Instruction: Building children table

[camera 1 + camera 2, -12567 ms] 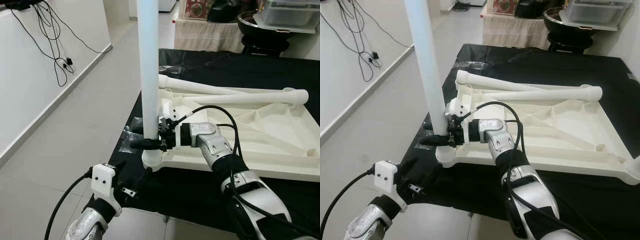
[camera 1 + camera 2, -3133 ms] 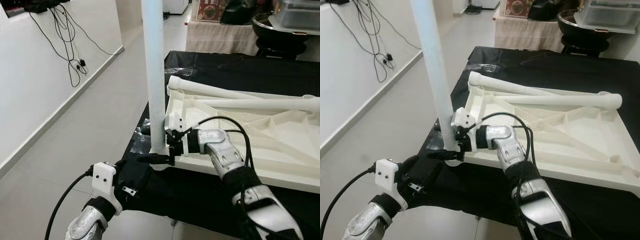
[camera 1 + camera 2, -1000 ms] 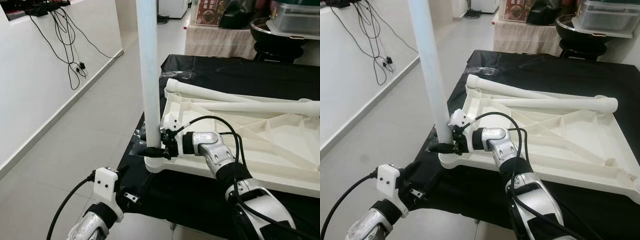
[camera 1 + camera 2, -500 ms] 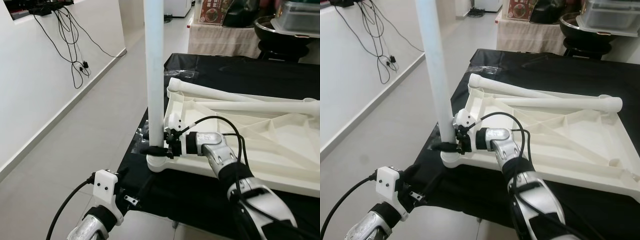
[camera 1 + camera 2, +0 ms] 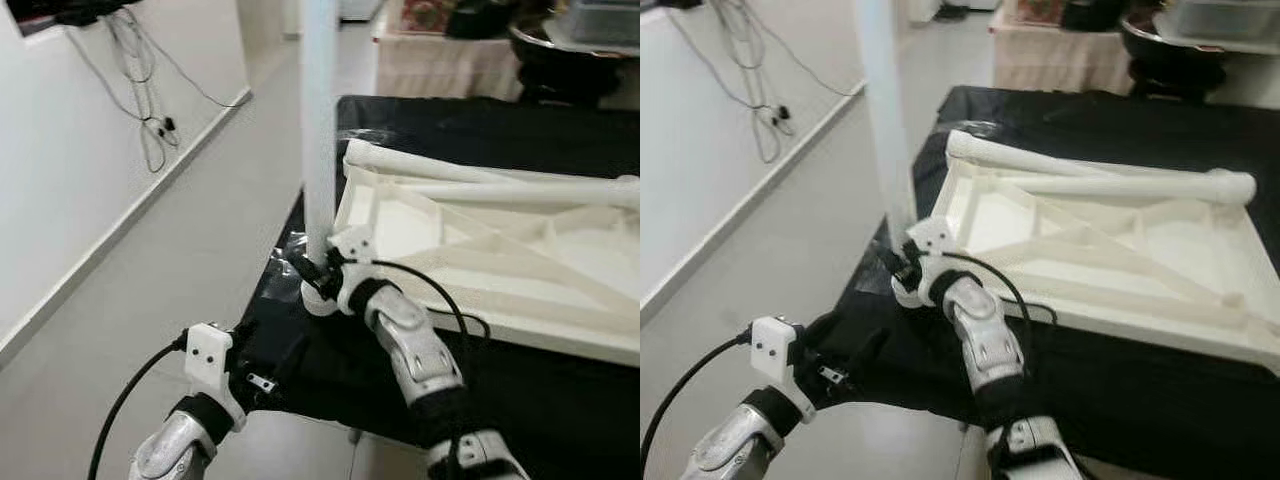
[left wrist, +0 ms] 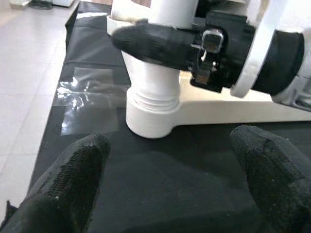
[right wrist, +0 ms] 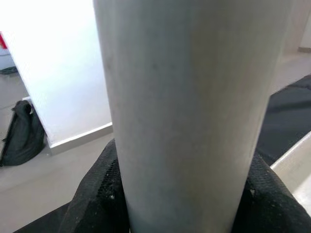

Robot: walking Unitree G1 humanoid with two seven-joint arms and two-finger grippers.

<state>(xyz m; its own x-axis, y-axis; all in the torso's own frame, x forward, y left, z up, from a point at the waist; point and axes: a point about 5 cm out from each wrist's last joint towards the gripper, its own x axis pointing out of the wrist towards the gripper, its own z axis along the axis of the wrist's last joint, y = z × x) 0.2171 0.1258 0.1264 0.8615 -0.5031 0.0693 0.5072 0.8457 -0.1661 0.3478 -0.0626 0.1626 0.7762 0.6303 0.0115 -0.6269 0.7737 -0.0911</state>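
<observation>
On the black cloth [image 5: 520, 400] your right gripper [image 5: 313, 272] clamps the upright leg [image 5: 319, 130] at the tabletop [image 5: 480, 250] corner, while your left gripper [image 6: 170, 179] waits open below.

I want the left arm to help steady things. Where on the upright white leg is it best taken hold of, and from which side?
Grip the upright white leg on its bare round shaft just above the right gripper, which clamps it near the corner socket of the tabletop. The left gripper would probably best come from the floor side, fingers level and open; the tabletop blocks the other side.
</observation>
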